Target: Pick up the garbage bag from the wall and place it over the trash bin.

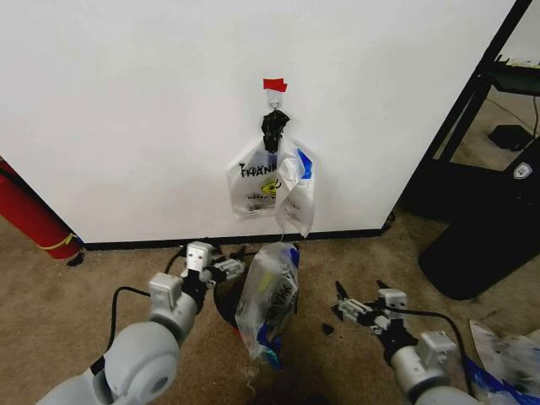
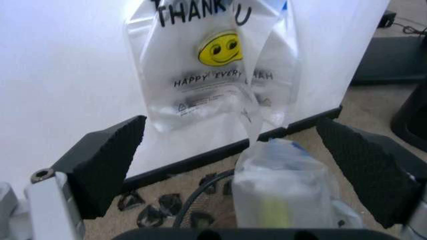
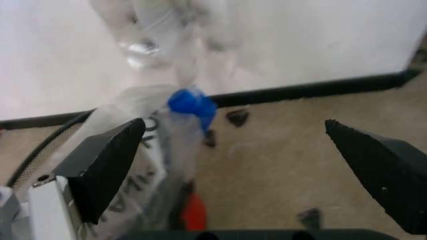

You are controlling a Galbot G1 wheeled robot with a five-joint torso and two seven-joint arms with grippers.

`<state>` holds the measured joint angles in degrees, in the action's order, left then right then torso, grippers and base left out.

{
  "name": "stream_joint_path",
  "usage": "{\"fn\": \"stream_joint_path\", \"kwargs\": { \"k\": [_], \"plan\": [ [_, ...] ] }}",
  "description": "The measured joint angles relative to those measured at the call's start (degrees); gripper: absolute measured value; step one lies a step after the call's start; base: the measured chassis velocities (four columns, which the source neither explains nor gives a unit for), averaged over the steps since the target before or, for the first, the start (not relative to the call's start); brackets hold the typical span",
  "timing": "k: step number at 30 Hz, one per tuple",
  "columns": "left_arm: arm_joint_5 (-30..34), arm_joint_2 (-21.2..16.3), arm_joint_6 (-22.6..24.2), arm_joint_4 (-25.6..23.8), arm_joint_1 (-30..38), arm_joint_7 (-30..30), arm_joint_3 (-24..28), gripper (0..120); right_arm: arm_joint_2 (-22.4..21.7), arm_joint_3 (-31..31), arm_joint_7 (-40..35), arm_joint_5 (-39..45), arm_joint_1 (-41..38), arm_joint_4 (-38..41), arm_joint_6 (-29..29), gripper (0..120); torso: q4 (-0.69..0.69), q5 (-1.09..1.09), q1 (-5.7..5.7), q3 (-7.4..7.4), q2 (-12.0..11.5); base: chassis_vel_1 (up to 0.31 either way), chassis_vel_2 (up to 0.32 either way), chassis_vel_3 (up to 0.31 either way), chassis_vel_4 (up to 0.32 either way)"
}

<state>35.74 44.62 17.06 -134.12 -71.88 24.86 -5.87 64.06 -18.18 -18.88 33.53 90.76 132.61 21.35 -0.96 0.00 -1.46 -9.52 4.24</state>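
The garbage bag point(image 1: 268, 297), see-through with yellow and blue print, hangs crumpled over the dark trash bin point(image 1: 225, 302) on the carpet below the wall point(image 1: 126, 101). My left gripper point(image 1: 224, 266) is open just left of the bag's top, which lies beyond its pads point(image 2: 107, 160) as a clear bunch point(image 2: 280, 195). My right gripper point(image 1: 359, 289) stands open on the bag's right, a short gap away. In its wrist view, the bag point(image 3: 160, 160) rises by one pad point(image 3: 107, 165). Neither gripper holds anything.
Knotted "THANK YOU" bags point(image 1: 270, 186) hang from a hook point(image 1: 274, 101) under red tape point(image 1: 274, 84). A red cylinder point(image 1: 29, 215) leans at the left. Black furniture point(image 1: 481, 245) stands at the right. More plastic point(image 1: 506, 359) lies at the lower right, and black bits point(image 2: 157, 212) litter the carpet.
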Motion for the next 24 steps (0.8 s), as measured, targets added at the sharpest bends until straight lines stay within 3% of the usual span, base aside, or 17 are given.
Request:
{"fn": "stream_joint_path", "kwargs": {
  "k": [11,24],
  "plan": [
    [0.2,0.0,0.2,-1.7,-0.4,0.3,-2.1,100,2.9,10.6,-5.3,2.3,-12.8,-9.4,7.9,100,-0.02,-0.01,0.00,0.00,0.0,0.000,0.000,0.000,0.000],
    [0.4,0.3,-0.9,-1.2,-0.1,0.3,-2.0,100,7.9,15.6,-12.5,3.7,-17.6,-12.6,12.3,100,-0.02,-0.01,0.00,0.00,0.0,0.000,0.000,0.000,0.000]
  ]
}}
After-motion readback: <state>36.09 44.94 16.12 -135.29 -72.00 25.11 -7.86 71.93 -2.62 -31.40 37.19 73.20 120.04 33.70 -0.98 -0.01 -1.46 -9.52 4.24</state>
